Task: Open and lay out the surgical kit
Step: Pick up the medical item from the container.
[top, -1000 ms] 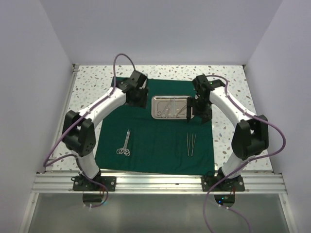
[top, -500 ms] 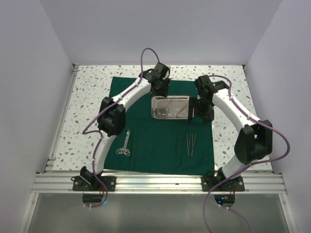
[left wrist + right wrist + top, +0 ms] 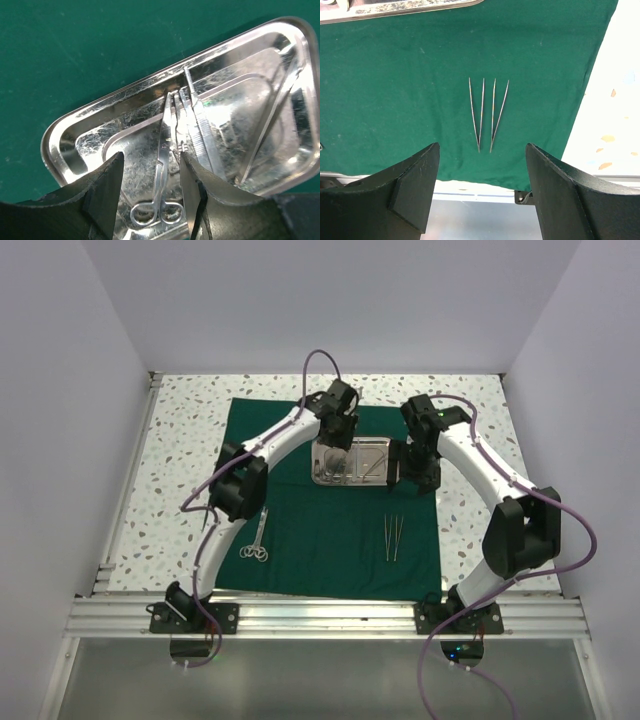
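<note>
The dark green drape (image 3: 330, 530) lies spread flat on the table. The steel tray (image 3: 370, 478) sits on its far middle. My left gripper (image 3: 335, 445) is open over the tray's left part. In the left wrist view its fingers (image 3: 105, 192) straddle small scissors (image 3: 160, 185) that lie in the tray (image 3: 85, 125) beside forceps (image 3: 202, 135) and another slender tool. Two pairs of scissors (image 3: 257, 538) lie on the drape at the left. Two tweezers (image 3: 393, 537) lie at the right, also in the right wrist view (image 3: 487, 112). My right gripper (image 3: 418, 475) is open and empty beside the tray's right end.
The speckled tabletop (image 3: 180, 450) shows round the drape (image 3: 395, 75). White walls close in the left, far and right sides. An aluminium rail (image 3: 320, 615) with both arm bases runs along the near edge.
My left arm has swung right from the drape's far left to above the tray's left part. My right gripper has stayed almost still beside the tray's right end.
</note>
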Robot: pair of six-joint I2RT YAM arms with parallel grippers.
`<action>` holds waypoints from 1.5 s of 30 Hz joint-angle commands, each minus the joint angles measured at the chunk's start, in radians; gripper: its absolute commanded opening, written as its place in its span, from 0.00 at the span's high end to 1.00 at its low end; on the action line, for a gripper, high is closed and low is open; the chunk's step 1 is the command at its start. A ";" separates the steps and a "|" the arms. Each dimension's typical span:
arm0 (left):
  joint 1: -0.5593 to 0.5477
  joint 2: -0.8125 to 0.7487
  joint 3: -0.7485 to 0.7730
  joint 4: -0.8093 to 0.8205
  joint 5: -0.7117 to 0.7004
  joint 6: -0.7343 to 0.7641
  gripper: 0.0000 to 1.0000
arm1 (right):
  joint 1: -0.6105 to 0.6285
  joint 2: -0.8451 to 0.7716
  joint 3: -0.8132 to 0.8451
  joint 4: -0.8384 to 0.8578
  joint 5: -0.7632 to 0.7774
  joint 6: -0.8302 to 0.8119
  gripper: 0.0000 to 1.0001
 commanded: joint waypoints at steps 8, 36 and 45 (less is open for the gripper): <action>-0.023 0.078 0.007 0.010 -0.050 0.058 0.48 | -0.010 0.011 0.042 -0.019 0.000 -0.008 0.27; -0.002 0.196 0.070 -0.072 -0.128 -0.025 0.62 | -0.013 0.031 0.076 -0.030 -0.010 -0.025 0.27; -0.003 0.218 0.046 -0.088 -0.123 -0.057 0.80 | -0.014 0.025 0.070 -0.025 -0.013 -0.024 0.27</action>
